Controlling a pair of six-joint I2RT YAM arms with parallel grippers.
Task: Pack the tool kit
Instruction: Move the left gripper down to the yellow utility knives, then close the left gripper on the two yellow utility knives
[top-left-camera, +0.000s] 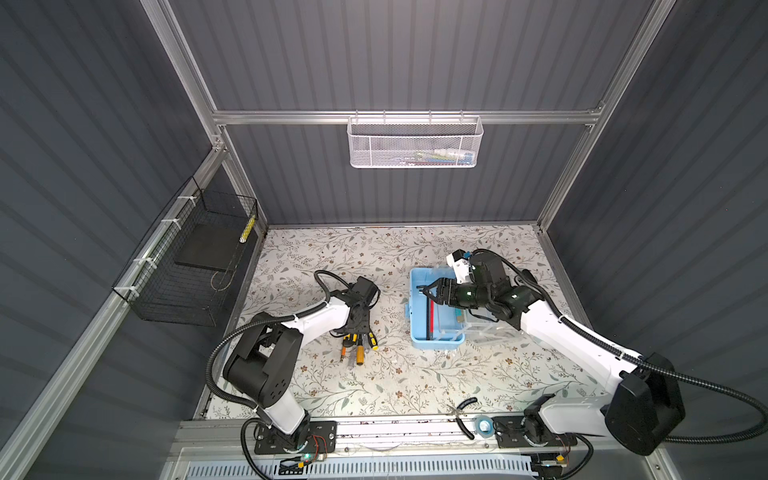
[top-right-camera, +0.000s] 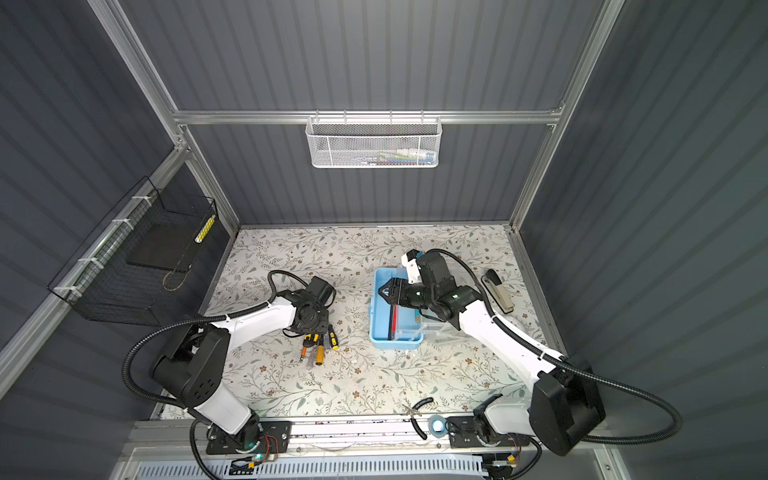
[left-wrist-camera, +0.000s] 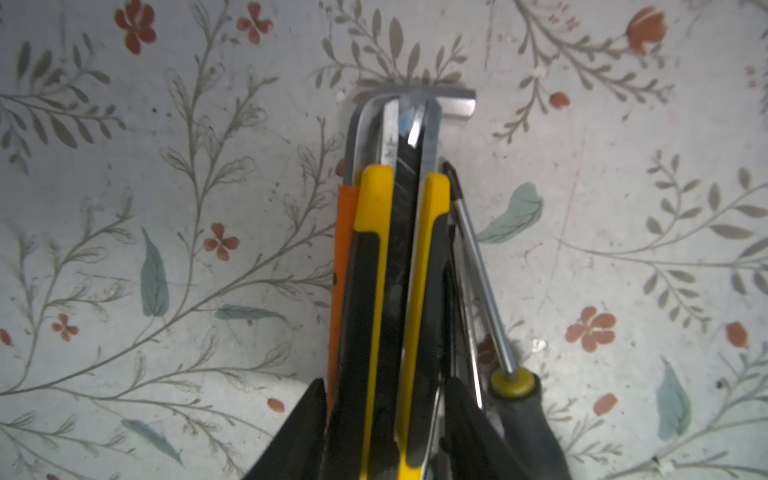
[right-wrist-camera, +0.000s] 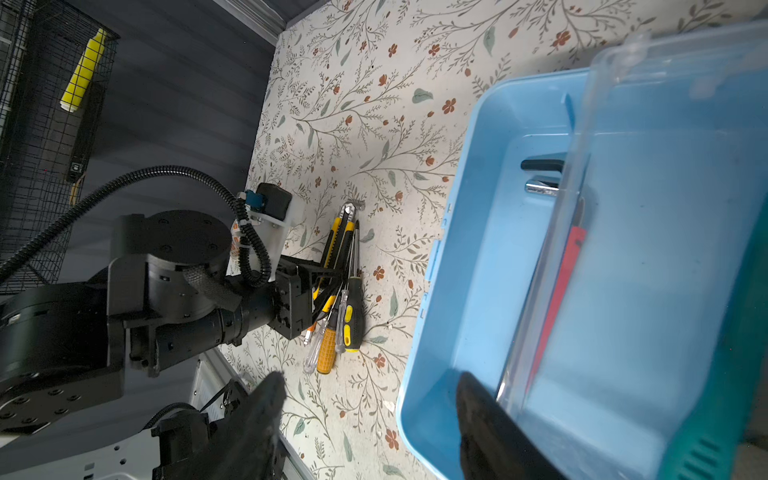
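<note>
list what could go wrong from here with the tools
The left gripper flanks several tools at once; some may slip out in a lift.
The screwdriver lies outside the jaws and may stay behind.
The right gripper hovers over the box and could get in the way.

Dark grey ribbed wall panels (top-left-camera: 395, 54) closed the cell on its left, far and right sides, set in an aluminium frame (top-left-camera: 291, 117). The tabletop (top-left-camera: 374, 386) had a pale covering printed with leafy sprigs and small red-brown flowers. A white mesh basket (top-left-camera: 415, 143) hung on the far rail, and a black wire basket (top-left-camera: 166, 291) on the left wall. A white slotted strip (top-left-camera: 374, 469) ran along the near edge.
</note>
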